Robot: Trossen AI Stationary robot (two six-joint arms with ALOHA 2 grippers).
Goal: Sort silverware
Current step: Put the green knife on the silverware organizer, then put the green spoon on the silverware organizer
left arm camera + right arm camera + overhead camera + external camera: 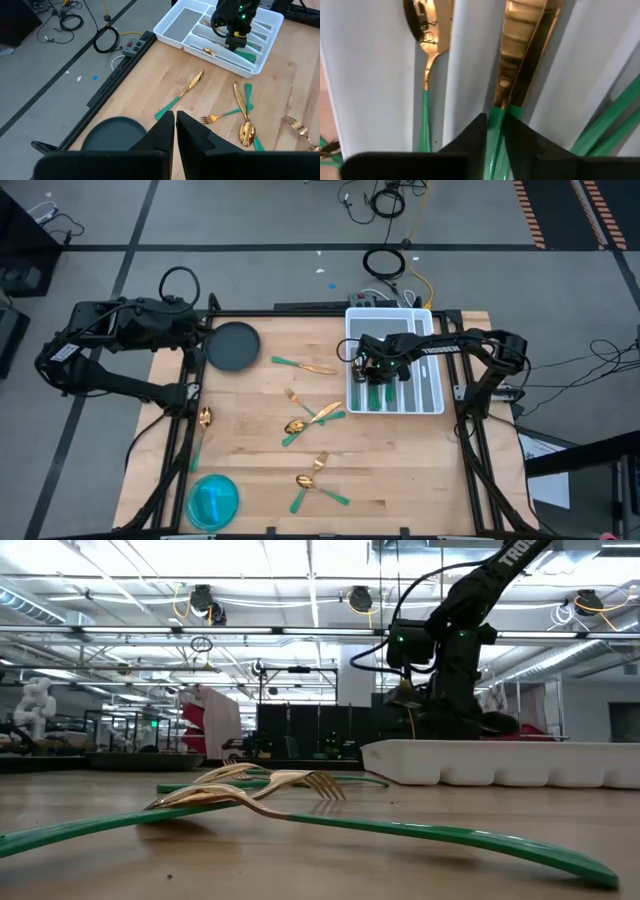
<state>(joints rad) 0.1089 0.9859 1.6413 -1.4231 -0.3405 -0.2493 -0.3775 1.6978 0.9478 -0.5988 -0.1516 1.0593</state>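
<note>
Gold-headed, green-handled silverware lies scattered on the wooden table: a knife [305, 365], a crossed cluster [310, 416], another cluster [318, 482] and a spoon [203, 423] near the left edge. More pieces lie in the white compartmented tray [433, 395], among them a spoon [426, 35]. My right gripper [379, 368] is over the tray, shut on one piece [522, 45] with a long gold head. My left gripper [175, 131] hangs shut over the dark round plate [233, 346], touching nothing. My right gripper pinches the green handle [496, 122] of the long-headed piece between its two fingertips [476, 134], just behind the gold head. The fingers lie along the piece, which runs lengthwise over a tray slot. Whether the head rests on the tray floor cannot be told.
A teal bowl [213, 500] stands at the near left corner. The tray's ridged dividers [470, 55] separate narrow slots, and further green handles [607, 122] lie in the neighbouring slot. Bare wood lies between the plate and the scattered clusters. Cables and a power strip [131, 46] lie beyond the far edge.
</note>
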